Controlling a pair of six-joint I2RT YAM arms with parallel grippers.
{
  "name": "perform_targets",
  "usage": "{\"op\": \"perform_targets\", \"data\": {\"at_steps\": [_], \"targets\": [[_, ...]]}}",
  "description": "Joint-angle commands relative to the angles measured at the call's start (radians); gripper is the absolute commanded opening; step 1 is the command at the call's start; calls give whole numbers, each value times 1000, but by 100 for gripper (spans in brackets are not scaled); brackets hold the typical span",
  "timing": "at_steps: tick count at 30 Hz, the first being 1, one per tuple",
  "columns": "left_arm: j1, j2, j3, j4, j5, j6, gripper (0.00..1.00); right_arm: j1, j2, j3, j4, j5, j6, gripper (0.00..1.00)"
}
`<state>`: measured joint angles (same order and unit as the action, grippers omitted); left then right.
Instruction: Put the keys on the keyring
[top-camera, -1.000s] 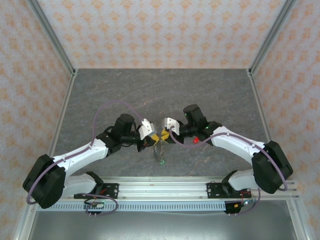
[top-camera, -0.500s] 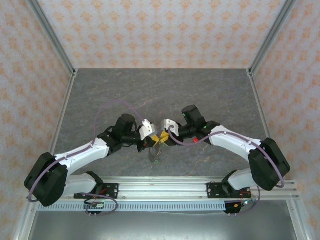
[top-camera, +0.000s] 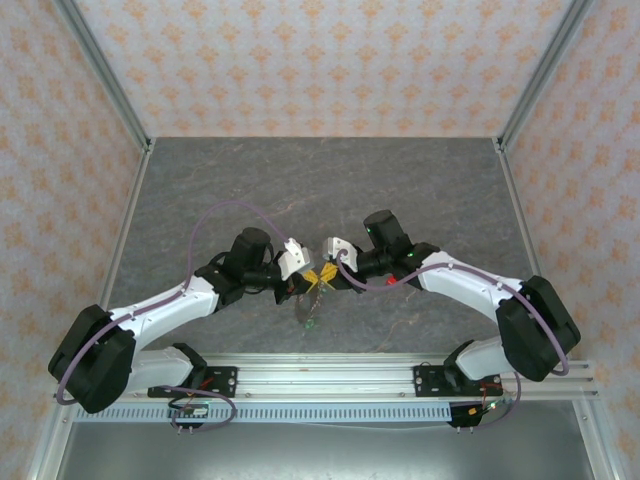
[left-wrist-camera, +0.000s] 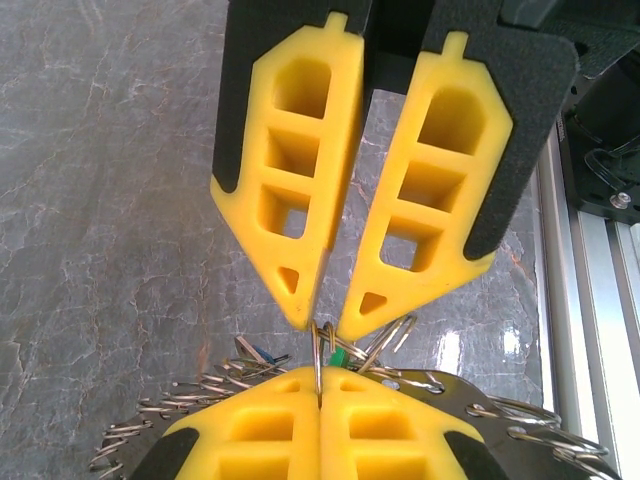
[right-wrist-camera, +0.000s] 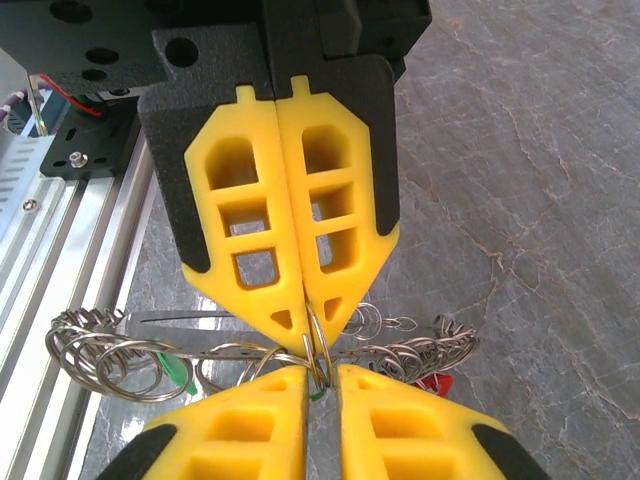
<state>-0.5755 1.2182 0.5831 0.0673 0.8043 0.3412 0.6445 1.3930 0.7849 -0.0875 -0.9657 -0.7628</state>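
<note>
Grey, marble-patterned table (top-camera: 250, 190) seen from the top external view. Both arms fold inward so that their tips meet above its middle. The left gripper (top-camera: 308, 284) and right gripper (top-camera: 326, 277) face each other nose to nose. Below them hangs the keyring (top-camera: 310, 305), a floppy bundle of linked silvery wire rings, lifted clear of the surface so that it dangles freely. A green-headed key (top-camera: 311, 323) marks its lowest point; the other keys are too small to separate.

Left wrist view. The left gripper (left-wrist-camera: 320, 395), yellow ribbed fingers pressed fully together, pinches one thin wire ring of the keyring (left-wrist-camera: 318, 352) upright, presenting it edge-on to its partner. The right gripper (left-wrist-camera: 327, 318) points down at that ring, jaws parted by a narrow gap and straddling it. A green key head (left-wrist-camera: 338, 356) sits just behind the tips.

Right wrist view. The right gripper (right-wrist-camera: 322, 385) shows the same slim gap, with the wire standing between its fingers and nothing visibly clamped. The left gripper (right-wrist-camera: 312, 338) is closed on the ring above. Coils of the keyring (right-wrist-camera: 100, 345) spread to both sides, with a green key head (right-wrist-camera: 180, 375) and a red key head (right-wrist-camera: 432, 382) among them. One arm probably steadies the ring while the other works on it.
</note>
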Motion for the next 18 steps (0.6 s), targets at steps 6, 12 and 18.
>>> {"op": "perform_targets", "data": {"at_steps": [6, 12, 18], "targets": [[-6, -10, 39, 32, 34, 2, 0, -1, 5, 16, 25, -24, 6, 23], [-6, -14, 36, 19, 24, 11, 0, -2, -33, 24, -10, -34, 3, 31], [-6, -12, 41, 17, 21, 13, 0, -1, -34, 33, -39, -34, -9, 32]]}}
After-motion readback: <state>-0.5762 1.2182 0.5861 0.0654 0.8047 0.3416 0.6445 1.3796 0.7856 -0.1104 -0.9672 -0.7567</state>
